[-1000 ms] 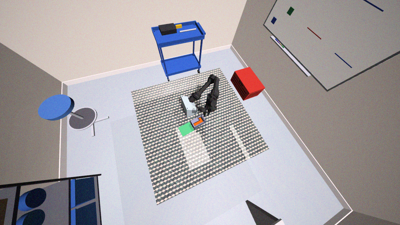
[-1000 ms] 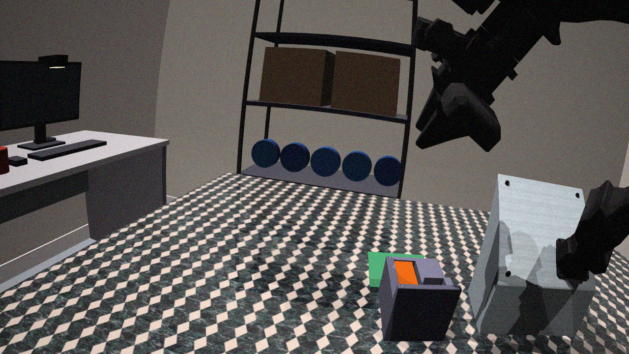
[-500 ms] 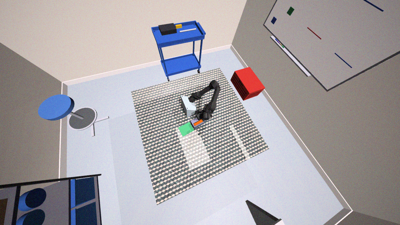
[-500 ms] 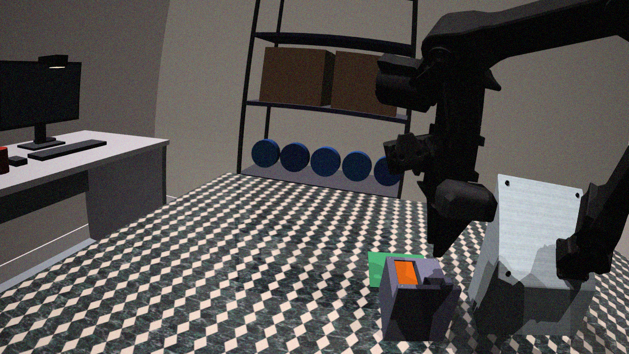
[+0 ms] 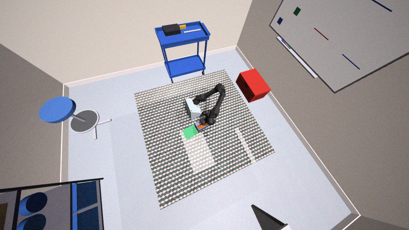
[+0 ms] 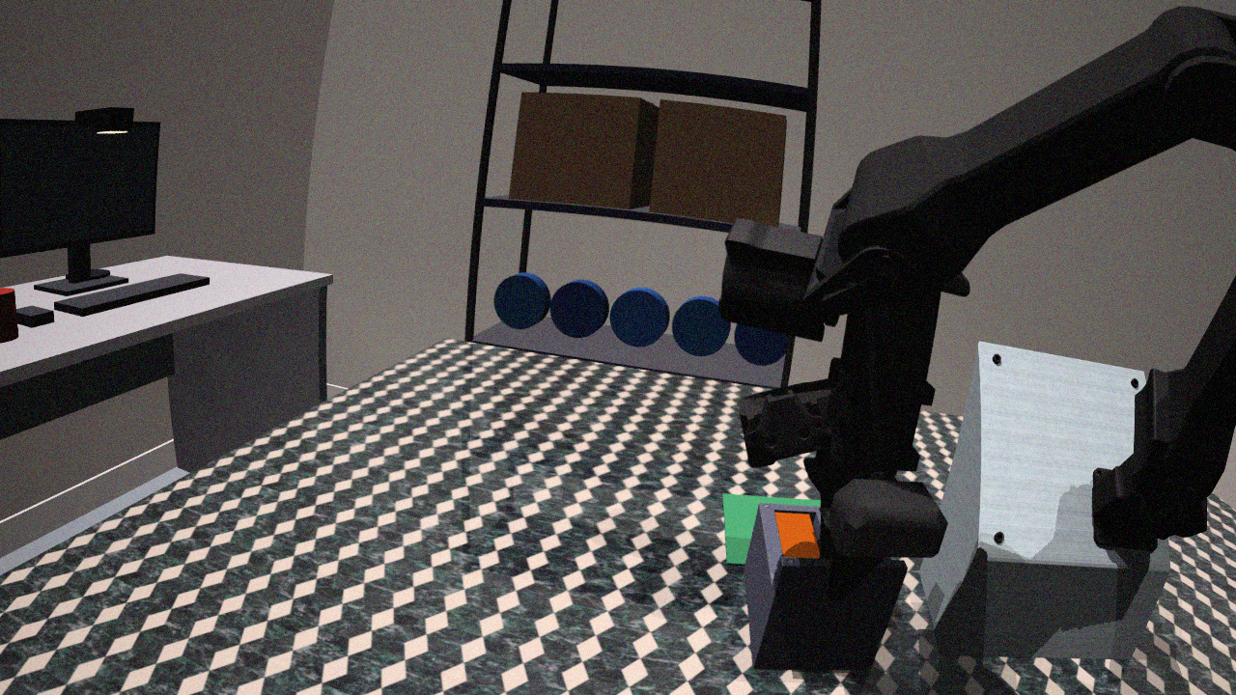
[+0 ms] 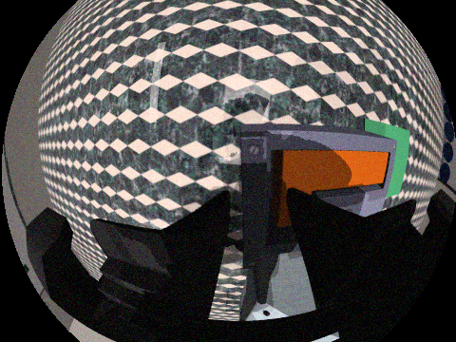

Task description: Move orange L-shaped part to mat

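Note:
The orange L-shaped part [image 5: 202, 126] [image 6: 793, 534] [image 7: 370, 166] lies in the pocket of the grey tray [image 6: 760, 562] [image 7: 328, 138]; I see no raised end. My gripper [image 6: 842, 580] [image 7: 258, 196] points down at the tray, partly open with nothing between its fingers. In the wrist view its right fingertip overlaps the short leg at the L-shaped end, the left one is outside the tray's wall. Whether the fingertip touches the part I cannot tell. The fingers hide some of that end. The green mat [image 5: 189, 132] [image 6: 739, 527] [image 7: 400, 157] lies beside the tray's far end and bears nothing visible.
A pale metal wedge-shaped block [image 5: 194, 108] [image 6: 1050, 458] stands close beside the tray and the arm. A red crate [image 5: 256, 82], a blue cart [image 5: 185, 67] and a blue stool [image 5: 57, 110] stand farther off. A desk [image 6: 250, 290] and a shelf rack stand beyond the patterned floor covering.

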{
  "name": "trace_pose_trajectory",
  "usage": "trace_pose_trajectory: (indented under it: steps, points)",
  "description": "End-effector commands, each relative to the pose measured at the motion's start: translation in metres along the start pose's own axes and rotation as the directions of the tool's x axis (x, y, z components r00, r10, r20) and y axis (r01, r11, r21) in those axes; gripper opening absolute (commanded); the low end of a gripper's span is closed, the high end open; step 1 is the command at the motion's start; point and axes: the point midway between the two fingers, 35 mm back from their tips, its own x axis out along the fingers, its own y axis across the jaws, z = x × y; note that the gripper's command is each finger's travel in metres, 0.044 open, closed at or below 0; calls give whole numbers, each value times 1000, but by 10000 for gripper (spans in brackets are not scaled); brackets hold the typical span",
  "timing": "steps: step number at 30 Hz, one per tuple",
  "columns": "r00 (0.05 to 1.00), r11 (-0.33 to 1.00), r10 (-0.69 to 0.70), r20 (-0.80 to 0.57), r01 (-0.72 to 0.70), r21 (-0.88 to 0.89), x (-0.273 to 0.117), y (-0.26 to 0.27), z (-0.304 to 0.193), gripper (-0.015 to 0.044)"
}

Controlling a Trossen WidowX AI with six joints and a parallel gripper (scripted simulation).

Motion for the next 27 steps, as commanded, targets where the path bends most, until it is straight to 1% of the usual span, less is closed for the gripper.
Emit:
trace_pose_trajectory:
  steps: [1,18,27]
  points:
    - [1000,1000,3,-1,-3,7,6,0,-1,180]
    - [1000,1000,5,-1,-5,7,34,1,-1,180]
    - [1000,1000,9,-2,-9,0,33,2,-1,180]
